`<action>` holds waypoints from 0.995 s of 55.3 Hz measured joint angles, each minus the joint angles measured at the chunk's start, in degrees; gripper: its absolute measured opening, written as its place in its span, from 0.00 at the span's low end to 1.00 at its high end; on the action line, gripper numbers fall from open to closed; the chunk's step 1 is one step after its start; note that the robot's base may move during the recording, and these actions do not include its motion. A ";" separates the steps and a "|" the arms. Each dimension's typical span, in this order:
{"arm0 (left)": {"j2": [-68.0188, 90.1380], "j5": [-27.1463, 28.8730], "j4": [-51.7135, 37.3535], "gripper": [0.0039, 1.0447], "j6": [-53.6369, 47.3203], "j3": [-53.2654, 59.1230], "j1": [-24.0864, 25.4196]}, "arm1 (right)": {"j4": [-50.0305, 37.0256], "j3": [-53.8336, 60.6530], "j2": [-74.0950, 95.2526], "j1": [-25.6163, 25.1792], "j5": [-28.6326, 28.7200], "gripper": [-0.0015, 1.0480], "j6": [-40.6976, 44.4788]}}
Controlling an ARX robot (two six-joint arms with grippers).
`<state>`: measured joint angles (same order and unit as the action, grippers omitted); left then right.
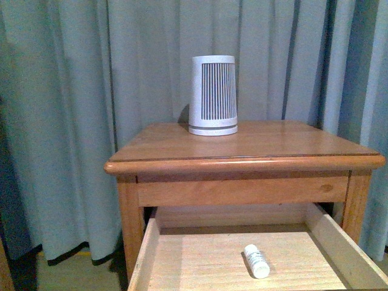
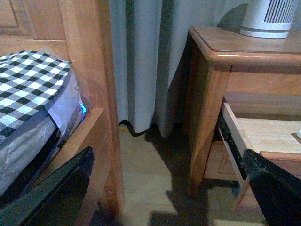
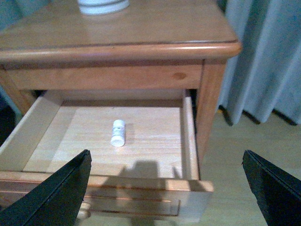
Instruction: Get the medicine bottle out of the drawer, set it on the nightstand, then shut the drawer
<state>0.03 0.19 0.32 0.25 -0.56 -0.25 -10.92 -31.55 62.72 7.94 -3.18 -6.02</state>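
**Drawer open, bottle still inside, both claws wide**

Front view. The nightstand (image 1: 130, 200) stands against a pale grey-blue curtain (image 1: 73, 91). On its tabletop (image 1: 273, 142), toward the far edge and a little left of centre, stands a white ribbed device (image 1: 213, 95), upright. The drawer (image 1: 330, 239) is pulled out toward the camera, showing pale wood inside. The medicine bottle (image 1: 256, 261) lies on its side on the drawer floor, right of centre and toward the near end, touching neither side wall. No arm shows here.

Left wrist view. The left claw (image 2: 167, 153) is spread wide with nothing between its dark fingers (image 2: 51, 193). It hangs off the nightstand's left side, over bare floor (image 2: 150, 179). A wooden bed frame (image 2: 89, 70) with a black-and-white checked cover (image 2: 28, 84) sits close by. The drawer's side rail shows; the bottle cannot be made out.

Right wrist view. The right claw (image 3: 165, 153) is also spread wide and empty, held near and above the open drawer's front panel. The bottle lies flat on the drawer floor, apart from both fingers.
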 joint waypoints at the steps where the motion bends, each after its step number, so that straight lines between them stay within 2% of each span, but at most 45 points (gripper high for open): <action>1: 0.00 0.00 0.00 0.94 0.00 0.00 0.00 | 0.37 -2.05 3.10 0.20 0.02 0.93 -0.02; 16: 0.02 0.00 0.00 0.94 0.00 0.00 0.00 | 4.35 -25.73 35.80 4.28 -3.78 0.93 -0.98; 24: 0.00 0.00 0.00 0.94 0.00 0.00 0.00 | 4.90 -31.08 45.09 6.56 -6.08 0.93 -1.95; 31: 0.00 0.00 0.00 0.94 0.00 0.00 0.00 | 1.73 -33.94 52.06 8.22 -7.52 0.93 -2.12; 37: 0.00 0.00 0.00 0.94 0.00 0.00 0.00 | -1.05 -36.83 56.87 8.50 -8.74 0.93 -2.36; 55: 0.00 0.00 0.00 0.94 0.00 0.00 0.00 | -2.36 -43.71 67.38 8.87 -10.19 0.93 -3.54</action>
<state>0.03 0.19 0.32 0.25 -0.56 -0.25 -13.28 -75.26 130.10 16.82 -13.37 -9.56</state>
